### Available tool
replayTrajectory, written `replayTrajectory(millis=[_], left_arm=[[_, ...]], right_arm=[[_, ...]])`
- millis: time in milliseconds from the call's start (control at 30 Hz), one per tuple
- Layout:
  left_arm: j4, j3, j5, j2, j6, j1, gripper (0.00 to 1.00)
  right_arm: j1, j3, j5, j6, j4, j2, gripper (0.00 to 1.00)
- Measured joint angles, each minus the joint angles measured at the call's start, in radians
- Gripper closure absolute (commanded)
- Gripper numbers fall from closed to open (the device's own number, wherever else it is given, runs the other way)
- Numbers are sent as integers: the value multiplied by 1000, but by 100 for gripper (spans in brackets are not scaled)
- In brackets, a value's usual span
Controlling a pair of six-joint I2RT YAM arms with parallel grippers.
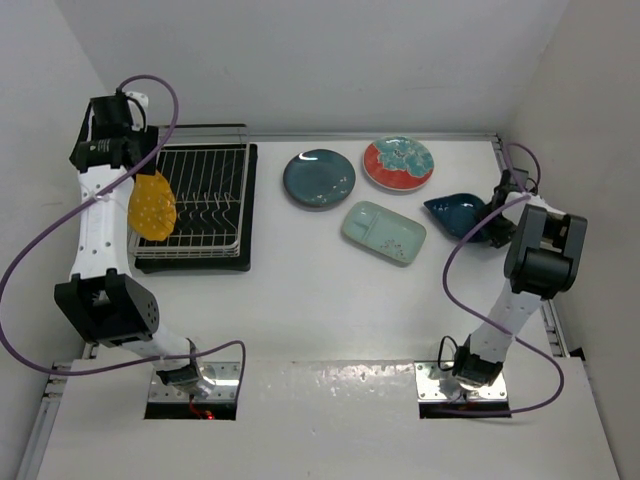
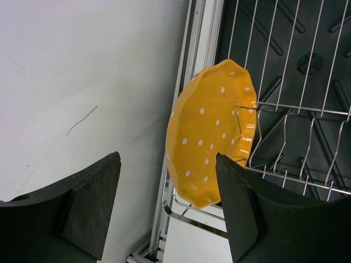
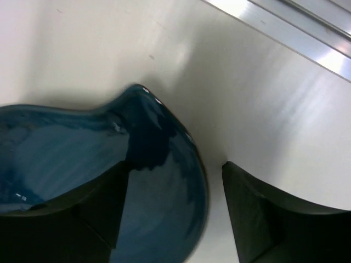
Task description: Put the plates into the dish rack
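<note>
The left tool [image 2: 167,164] stands wide open with nothing held. In the left wrist view its two dark fingers [image 2: 90,208] fill the lower corners of the frame. The yellow-orange dotted plate [image 2: 211,137] is seen between them, on edge and leaning against the wire tines at the left side of the dish rack [image 2: 285,109].

In the overhead view the rack, silver wire over a black tray [image 1: 247,205], lies at the upper left on the white counter [image 1: 320,300].

The right tool [image 3: 175,181], at the right edge of the overhead view, is parted astride the rim of the dark blue wavy-edged plate [image 3: 66,142]. One finger lies over the plate's inner face. The other stands just outside the rim with a strip of counter showing between, so the plate is not clamped.

Three more plates lie flat in the upper middle: the dark teal round plate [image 1: 319,178], the red-rimmed plate [image 1: 398,163] to its right, and the pale green plate [image 1: 383,232] below them.

A pale mark on the left arm's black wrist housing [image 1: 97,150] is too small to read.
</note>
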Motion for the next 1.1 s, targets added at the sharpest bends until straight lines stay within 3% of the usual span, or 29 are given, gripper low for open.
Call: replayTrajectory(millis=[100, 133, 200, 500, 700, 900, 1100], left_arm=[[-7, 1, -11, 0, 10, -10, 26], [-8, 1, -16, 0, 14, -10, 26], [-13, 1, -23, 0, 21, -17, 26], [-31, 8, -33, 0, 49, -79, 24], [-63, 66, -1, 12, 76, -168, 20], [-127, 182, 209, 69, 93, -254, 18], [-162, 231, 415, 117, 92, -304, 18]], right_arm=[[0, 17, -20, 18, 33, 21, 61], [0, 17, -29, 19, 45, 23, 79], [-6, 18, -51, 42, 81, 22, 100], [-8, -107, -20, 41, 191, -109, 100], [53, -169, 110, -154, 217, -303, 100], [220, -188, 221, -409, 307, -454, 100], [371, -174, 254, -601, 428, -507, 100]])
